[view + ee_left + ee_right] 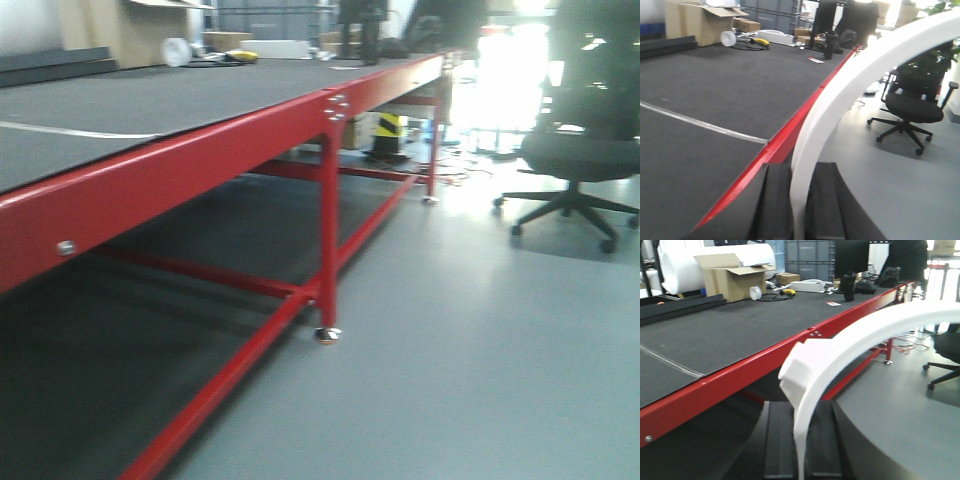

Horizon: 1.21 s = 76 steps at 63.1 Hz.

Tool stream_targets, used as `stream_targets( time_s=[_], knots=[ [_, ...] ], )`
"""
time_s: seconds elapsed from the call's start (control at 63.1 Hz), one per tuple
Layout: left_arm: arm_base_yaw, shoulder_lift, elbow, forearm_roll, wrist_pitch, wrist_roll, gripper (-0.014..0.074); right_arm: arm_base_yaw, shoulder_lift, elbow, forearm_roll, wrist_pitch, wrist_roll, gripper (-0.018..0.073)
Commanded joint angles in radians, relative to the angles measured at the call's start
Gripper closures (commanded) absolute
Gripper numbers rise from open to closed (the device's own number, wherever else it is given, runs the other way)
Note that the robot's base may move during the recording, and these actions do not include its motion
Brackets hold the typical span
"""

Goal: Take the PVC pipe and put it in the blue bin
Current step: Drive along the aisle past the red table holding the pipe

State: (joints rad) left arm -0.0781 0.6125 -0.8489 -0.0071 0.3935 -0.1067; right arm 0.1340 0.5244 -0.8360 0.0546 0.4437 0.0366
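In the left wrist view a slim white curved PVC pipe rises from between my left gripper's black pads and arcs up to the right; that gripper is shut on it. In the right wrist view my right gripper is likewise shut on a white arc-shaped PVC pipe, whose flat squared end sticks out to the left just above the pads. Both grippers hang beside the red edge of the table, over the grey floor. The blue bin is out of view. Neither gripper shows in the front view.
A long red-framed table with a dark mat runs along the left, with a leg and low crossbars. Cardboard boxes and clutter sit at its far end. A black office chair stands on the grey floor to the right.
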Motion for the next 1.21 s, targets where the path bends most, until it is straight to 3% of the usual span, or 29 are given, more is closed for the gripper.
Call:
stream_targets(
  time_s=[0.0,1.189],
  knots=[
    [0.002,-0.008,-0.001,-0.006,-0.025,-0.002,0.0708,0.000,0.001,-0.001,0.002,-0.026,-0.005,0.0727],
    [0.002,0.002,-0.001,-0.006,-0.032,-0.002,0.0708,0.000,0.001,-0.001,0.002,-0.026,-0.005,0.0727]
  ],
)
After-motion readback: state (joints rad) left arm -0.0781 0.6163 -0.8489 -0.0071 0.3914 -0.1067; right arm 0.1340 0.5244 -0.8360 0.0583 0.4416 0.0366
